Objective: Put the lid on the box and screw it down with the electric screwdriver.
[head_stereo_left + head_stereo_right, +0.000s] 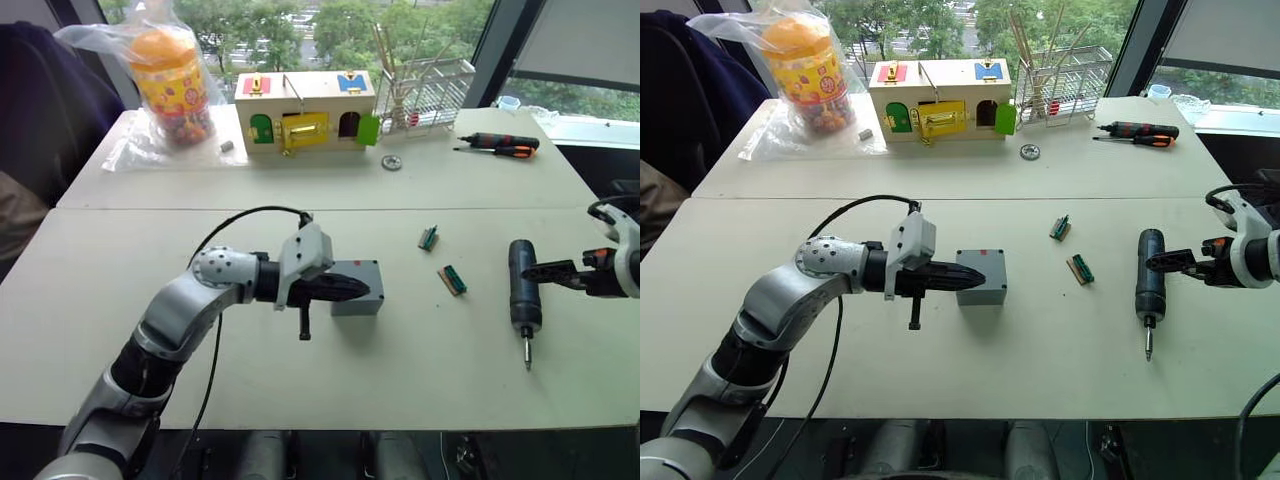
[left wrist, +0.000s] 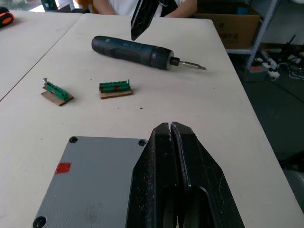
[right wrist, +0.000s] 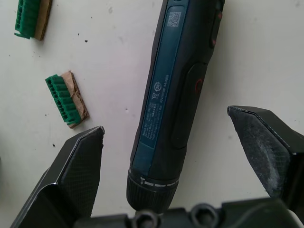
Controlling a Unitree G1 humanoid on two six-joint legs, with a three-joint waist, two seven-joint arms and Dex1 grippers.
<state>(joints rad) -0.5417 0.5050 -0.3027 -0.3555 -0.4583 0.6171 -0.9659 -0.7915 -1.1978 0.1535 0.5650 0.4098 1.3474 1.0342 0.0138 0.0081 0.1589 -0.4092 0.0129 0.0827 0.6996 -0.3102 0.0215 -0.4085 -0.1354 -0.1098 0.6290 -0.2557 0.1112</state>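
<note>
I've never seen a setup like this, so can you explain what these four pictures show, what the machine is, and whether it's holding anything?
It's a humanoid robot with two arms, each ending in a two-fingered black gripper. Two pictures come from cameras in its head, looking down over a table. The other two come from cameras on its wrists, looking along the fingers.

The left gripper is shut and hangs in the air close to the grey box, whose lid already sits on it. The right gripper is open, one finger on either side of the electric screwdriver, which lies on the table; it holds nothing yet.

Also there: two small green connector pieces, a wooden box with coloured doors, a bagged orange jar and hand screwdrivers.
</note>
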